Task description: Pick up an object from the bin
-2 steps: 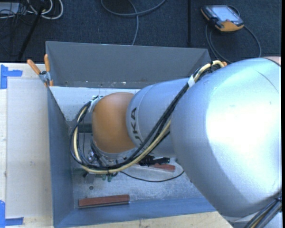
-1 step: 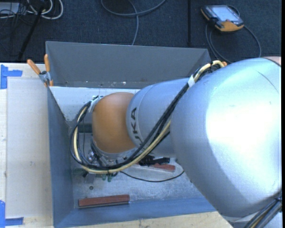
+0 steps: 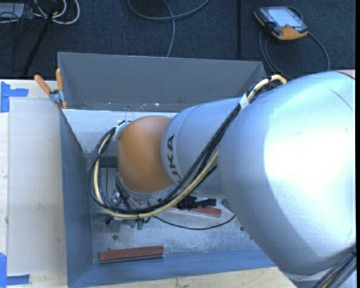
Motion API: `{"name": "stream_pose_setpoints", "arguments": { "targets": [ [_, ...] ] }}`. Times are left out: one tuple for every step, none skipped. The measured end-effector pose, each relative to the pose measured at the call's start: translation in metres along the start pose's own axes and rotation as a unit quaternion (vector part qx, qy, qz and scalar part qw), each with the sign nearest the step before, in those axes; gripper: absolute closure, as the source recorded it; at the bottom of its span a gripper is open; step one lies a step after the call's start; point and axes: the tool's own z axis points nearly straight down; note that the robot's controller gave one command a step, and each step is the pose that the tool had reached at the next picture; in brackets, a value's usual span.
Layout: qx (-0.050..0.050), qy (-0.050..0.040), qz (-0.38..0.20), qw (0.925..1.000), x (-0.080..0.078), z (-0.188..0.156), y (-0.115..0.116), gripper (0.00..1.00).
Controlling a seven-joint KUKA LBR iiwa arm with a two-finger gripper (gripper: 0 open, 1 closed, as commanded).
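Observation:
My gripper (image 3: pixel 126 213) is low in the bin's left half, close to the floor and mostly hidden under the arm's wrist. A flat reddish-brown bar (image 3: pixel 131 254) lies along the front wall, a short way in front of the gripper and apart from it. To the gripper's right, a red and black tool-like thing (image 3: pixel 201 208) pokes out from under the arm, the rest of it hidden.
The arm reaches in from the right and covers the bin's middle and right side. Its cables loop around the wrist on the left. A thin dark wire curves over the floor near the red and black thing. Bare floor shows at the front left.

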Motion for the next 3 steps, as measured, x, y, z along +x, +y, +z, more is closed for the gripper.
{"name": "stream_pose_setpoints", "arguments": {
  "targets": [
    [0.001, 0.0024, 0.000, 1.0000, 0.001, -0.022, -0.001, 1.00],
    [-0.002, -0.0023, 0.000, 1.0000, -0.001, -0.043, 0.000, 1.00],
    [-0.002, -0.0036, 0.001, 1.0000, -0.001, -0.055, 0.001, 1.00]
  ]
}}
